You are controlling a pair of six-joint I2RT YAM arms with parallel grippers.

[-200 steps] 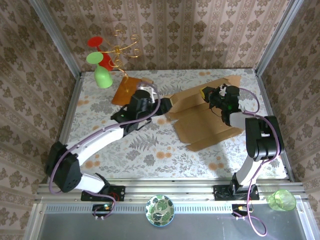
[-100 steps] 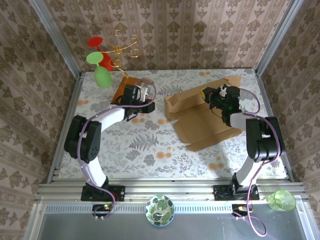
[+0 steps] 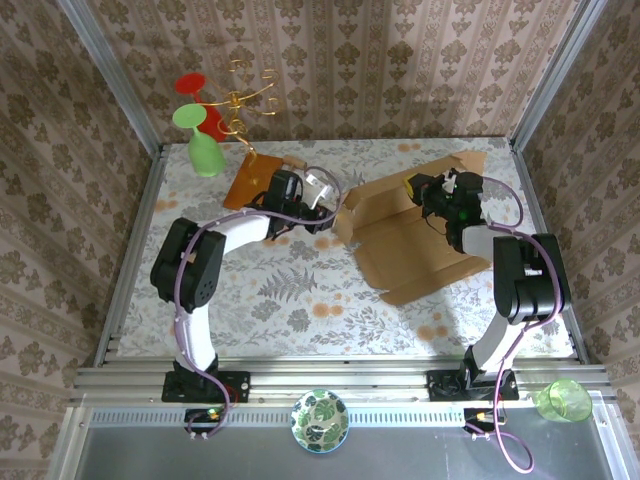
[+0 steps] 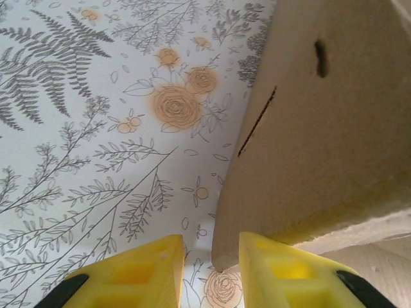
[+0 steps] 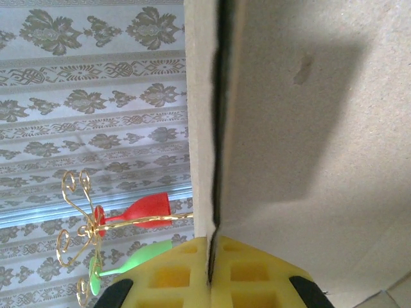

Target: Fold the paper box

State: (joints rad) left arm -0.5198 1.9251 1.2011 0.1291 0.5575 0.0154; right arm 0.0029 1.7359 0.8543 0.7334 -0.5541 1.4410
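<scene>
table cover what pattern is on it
White table cover with grey fern and leaf sketches and orange flowers, clearest in the left wrist view.

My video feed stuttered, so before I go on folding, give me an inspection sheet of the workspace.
Surface: flowered tablecloth, lying flat.
Job's things: box, partly folded, with the back wall and left end flap raised and the rest flat.
Clutter: wooden board at the far left, apart from the box; wire stand holding a red glass and a green glass; green cup and plate by the near rail.
Grippers: left gripper open at the box's left corner; right gripper shut on the raised wall's edge.
Cables: purple cable along each arm.
Surroundings: wallpapered walls, metal frame.
</scene>
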